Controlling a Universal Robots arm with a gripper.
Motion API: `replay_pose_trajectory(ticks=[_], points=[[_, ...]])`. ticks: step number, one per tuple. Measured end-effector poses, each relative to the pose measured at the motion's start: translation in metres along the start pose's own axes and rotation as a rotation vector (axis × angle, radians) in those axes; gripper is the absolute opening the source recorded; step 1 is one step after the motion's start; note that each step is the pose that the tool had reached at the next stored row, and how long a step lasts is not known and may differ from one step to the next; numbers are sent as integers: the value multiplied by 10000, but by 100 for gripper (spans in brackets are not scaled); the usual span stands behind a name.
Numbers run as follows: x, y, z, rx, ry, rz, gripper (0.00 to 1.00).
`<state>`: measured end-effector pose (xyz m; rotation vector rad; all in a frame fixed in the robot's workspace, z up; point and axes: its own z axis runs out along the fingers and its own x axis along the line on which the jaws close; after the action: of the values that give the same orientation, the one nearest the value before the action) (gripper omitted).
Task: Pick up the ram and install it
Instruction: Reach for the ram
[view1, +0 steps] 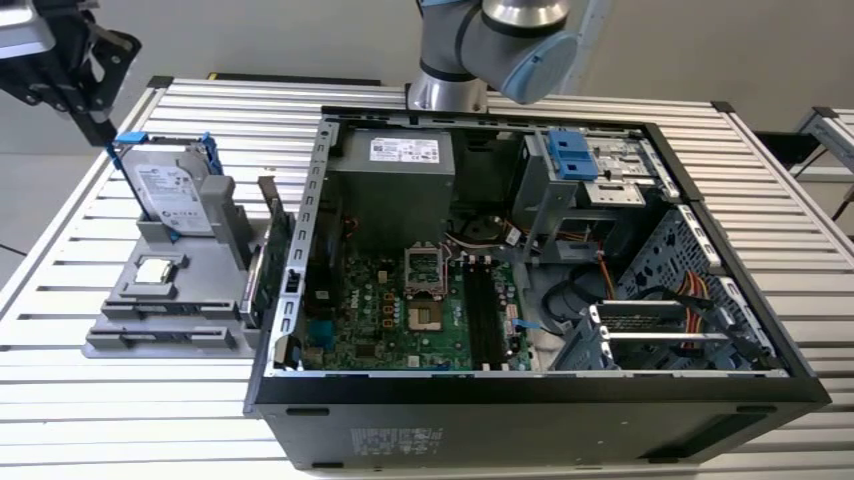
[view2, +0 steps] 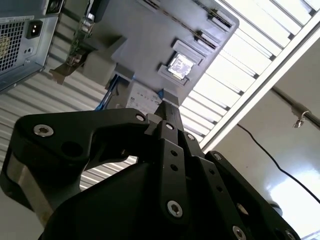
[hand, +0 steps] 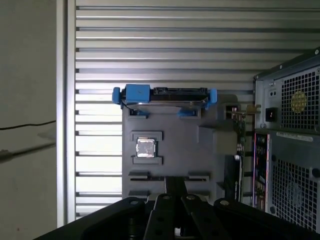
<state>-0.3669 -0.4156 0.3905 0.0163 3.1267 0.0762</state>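
Note:
My black gripper (view1: 100, 132) hangs at the exterior view's far left, above and behind the gray parts holder (view1: 200, 335), its fingers drawn together with nothing between them. In both wrist views the fingertips (hand: 175, 181) (view2: 167, 107) point down at that holder (hand: 210, 150). The holder's narrow slots (view1: 171, 312) (hand: 170, 176) show only thin dark lines, and I cannot tell whether the ram lies in one. The open computer case (view1: 747, 330) lies to the exterior view's right. Its long black memory slots (view1: 483, 310) run along the motherboard.
A silver hard drive in a blue frame (view1: 167, 190) (hand: 165, 94) stands upright in the holder. A small square chip (view1: 158, 270) (hand: 145, 147) sits below it. A green card (view1: 274, 250) stands between holder and case. The arm's base (view1: 454, 60) rises behind the case.

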Motion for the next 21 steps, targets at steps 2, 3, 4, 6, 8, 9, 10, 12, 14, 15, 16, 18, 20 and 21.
replay_pose_trajectory(ticks=[2,3,4,6,8,9,10,12,14,15,16,18,20,21], points=[[0,-14,-1,0,0,1,0],[0,-22,-1,-1,0,1,0],[0,-29,-2,0,1,1,0],[0,-43,-3,0,1,1,0],[0,-58,-3,0,0,1,0],[0,-65,-3,0,0,1,0],[-1,-73,-4,0,0,1,0],[0,-91,-5,0,1,1,0],[-1,-108,-5,0,0,1,0],[-1,-118,-6,0,0,1,0],[-1,-128,-7,0,0,1,0],[-1,-149,-7,0,0,0,0],[-1,-169,-8,0,0,1,0],[-2,-178,-9,0,0,1,0]])
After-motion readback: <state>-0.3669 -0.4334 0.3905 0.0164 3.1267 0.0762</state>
